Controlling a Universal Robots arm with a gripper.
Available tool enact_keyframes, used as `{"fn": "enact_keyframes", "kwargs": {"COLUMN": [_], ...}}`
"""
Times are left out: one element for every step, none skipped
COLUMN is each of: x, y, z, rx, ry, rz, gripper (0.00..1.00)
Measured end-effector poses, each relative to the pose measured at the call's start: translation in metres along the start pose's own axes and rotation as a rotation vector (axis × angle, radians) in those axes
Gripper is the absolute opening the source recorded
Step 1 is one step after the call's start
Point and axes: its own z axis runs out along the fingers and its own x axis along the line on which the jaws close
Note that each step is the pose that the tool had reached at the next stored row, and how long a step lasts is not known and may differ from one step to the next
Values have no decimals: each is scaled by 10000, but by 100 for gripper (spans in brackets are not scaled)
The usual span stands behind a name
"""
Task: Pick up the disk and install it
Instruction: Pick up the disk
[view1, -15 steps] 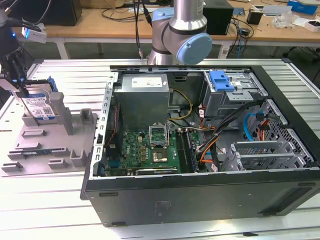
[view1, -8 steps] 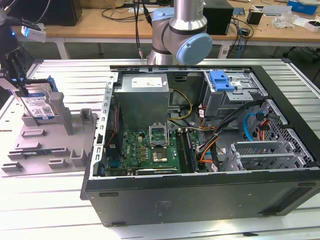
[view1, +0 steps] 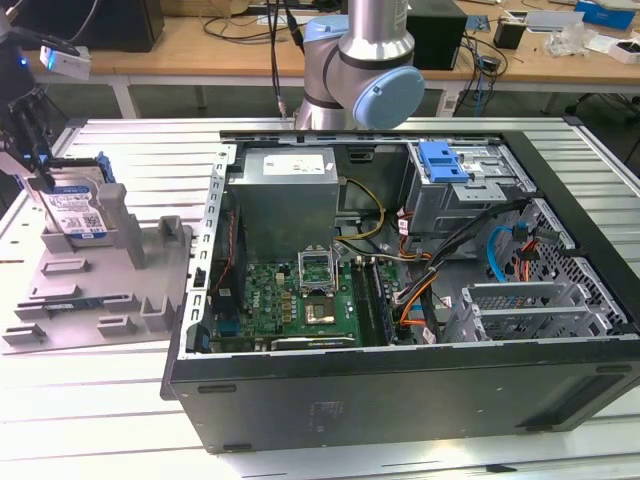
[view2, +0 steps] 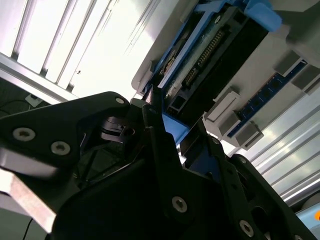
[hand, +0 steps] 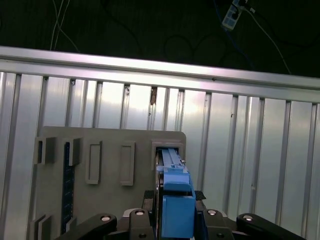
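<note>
The gripper (hand: 177, 199) squeezes the disk (view1: 78, 212) by its blue edge. The disk stands in the grey tray (view1: 100, 310), not lifted yet. Putting it in the computer (view1: 400, 372) is not done.

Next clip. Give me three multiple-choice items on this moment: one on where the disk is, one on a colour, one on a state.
1. Where is the disk?
A. Inside the drive cage
B. Standing in the grey tray
C. Lying flat on the slatted table

2. What colour is the bracket framing the disk?
A. Green
B. Orange
C. Blue

3. How is the computer case?
A. Open, with its inside exposed
B. Closed by a side panel
C. Tipped onto the tray

Answers:
1. B, since the disk stands on edge in the tray at the exterior view's left, apart from the case.
2. C, since the bracket shows blue in both wrist views.
3. A, since the motherboard and cables lie in plain sight.
</note>
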Motion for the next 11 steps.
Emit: {"fn": "enact_keyframes", "kwargs": {"x": [0,0,0,0,0,0,0,0,0,0,0], "y": [0,0,1,1,1,1,1,2,2,3,4], "z": [-1,-2,-3,-3,-3,-2,-2,-3,-2,-2,-3], "rx": [0,-1,1,3,5,7,8,13,19,23,23], "ry": [0,1,1,1,1,1,2,3,3,3,4], "rz": [0,0,-1,-1,-1,-1,0,0,-1,-1,0], "gripper": [38,38,38,38,38,38,38,38,38,38,38]}}
